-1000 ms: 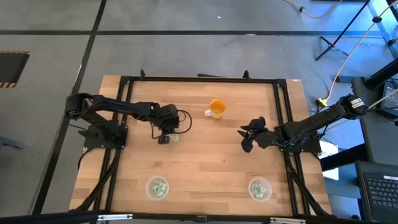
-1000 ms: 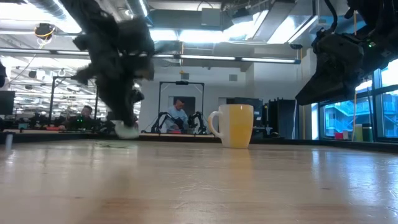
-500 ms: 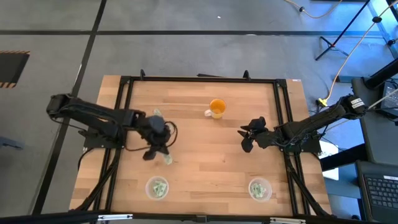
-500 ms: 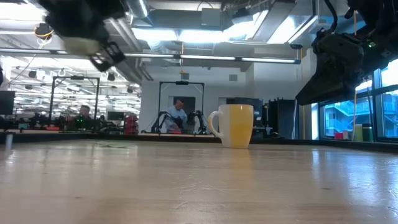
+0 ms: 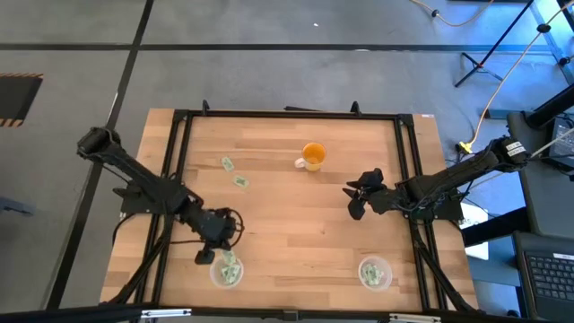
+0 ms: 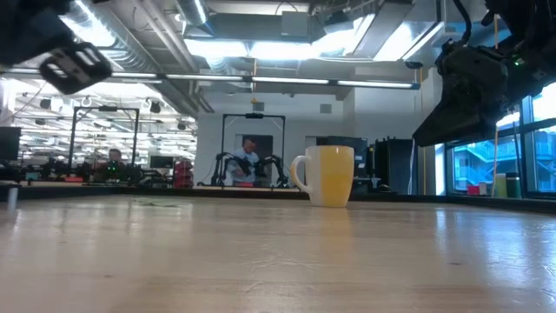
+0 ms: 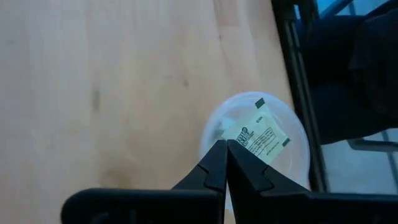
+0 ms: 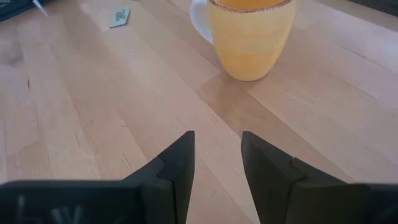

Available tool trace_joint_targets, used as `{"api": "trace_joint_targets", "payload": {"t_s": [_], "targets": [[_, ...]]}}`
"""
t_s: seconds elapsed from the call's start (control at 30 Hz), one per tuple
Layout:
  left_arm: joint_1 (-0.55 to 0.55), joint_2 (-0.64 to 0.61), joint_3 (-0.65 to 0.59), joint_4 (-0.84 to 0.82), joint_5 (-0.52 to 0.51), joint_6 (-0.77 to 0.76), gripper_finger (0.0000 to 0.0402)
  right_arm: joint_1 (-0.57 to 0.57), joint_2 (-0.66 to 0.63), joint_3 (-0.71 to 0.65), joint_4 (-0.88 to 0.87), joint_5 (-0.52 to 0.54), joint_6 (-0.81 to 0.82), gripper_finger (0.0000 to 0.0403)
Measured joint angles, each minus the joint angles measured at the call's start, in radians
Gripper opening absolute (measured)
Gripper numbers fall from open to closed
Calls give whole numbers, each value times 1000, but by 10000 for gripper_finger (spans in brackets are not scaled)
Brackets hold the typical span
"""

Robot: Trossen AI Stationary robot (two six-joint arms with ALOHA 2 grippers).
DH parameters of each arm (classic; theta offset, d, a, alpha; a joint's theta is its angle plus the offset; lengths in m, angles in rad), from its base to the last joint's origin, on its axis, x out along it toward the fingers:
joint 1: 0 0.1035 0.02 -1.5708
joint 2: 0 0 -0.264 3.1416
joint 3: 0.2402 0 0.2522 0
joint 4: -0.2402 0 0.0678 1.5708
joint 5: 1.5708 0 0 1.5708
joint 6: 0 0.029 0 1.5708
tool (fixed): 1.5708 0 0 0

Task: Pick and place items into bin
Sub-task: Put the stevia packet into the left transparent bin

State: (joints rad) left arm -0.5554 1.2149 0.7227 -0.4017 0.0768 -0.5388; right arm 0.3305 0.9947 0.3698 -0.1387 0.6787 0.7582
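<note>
Two packets lie loose on the desk point(image 5: 296, 215): packet one point(image 5: 227, 162) and packet two point(image 5: 239, 180), both toward the far left, just left of the orange mug point(image 5: 313, 156). More packets already sit in the left clear bin point(image 5: 227, 270) near the front edge, and another clear bin point(image 5: 375, 273) at front right holds some too.

The left gripper point(image 5: 212, 254) hangs just above the left bin, its fingers point(image 7: 214, 167) pressed together. In the left wrist view a printed packet point(image 7: 261, 135) hangs from the fingertips over the bin. The right gripper point(image 8: 216, 158) waits over the right side of the desk with its fingers apart and nothing between them, facing the mug.

The step in hand looks like a drop into the left bin. To do it well, the gripper should stay centred over the bin's mouth, part fully, and lift straight up so nothing clings or gets flicked over the rim. The two loose packets would come next.
</note>
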Motion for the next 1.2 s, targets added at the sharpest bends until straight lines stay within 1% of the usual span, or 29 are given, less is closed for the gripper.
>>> {"api": "trace_joint_targets", "payload": {"t_s": [0.13,0.27,0.5,0.63,0.77,1.07,1.2], "targets": [[-62,42,0,74,-12,-59,2,0,0,0,0,0,0,135],[-105,99,0,134,-60,-83,3,0,0,0,0,0,0,135],[-126,199,0,142,-59,-159,6,0,0,0,-1,0,0,135],[-126,232,0,143,-59,-171,10,0,0,0,-1,0,0,135],[-125,223,0,142,-59,-158,22,0,0,0,-1,0,0,135],[-120,154,0,135,-59,-154,76,0,0,0,-1,0,0,135],[-97,90,0,90,-59,-91,85,0,0,0,-1,0,0,135]]}}
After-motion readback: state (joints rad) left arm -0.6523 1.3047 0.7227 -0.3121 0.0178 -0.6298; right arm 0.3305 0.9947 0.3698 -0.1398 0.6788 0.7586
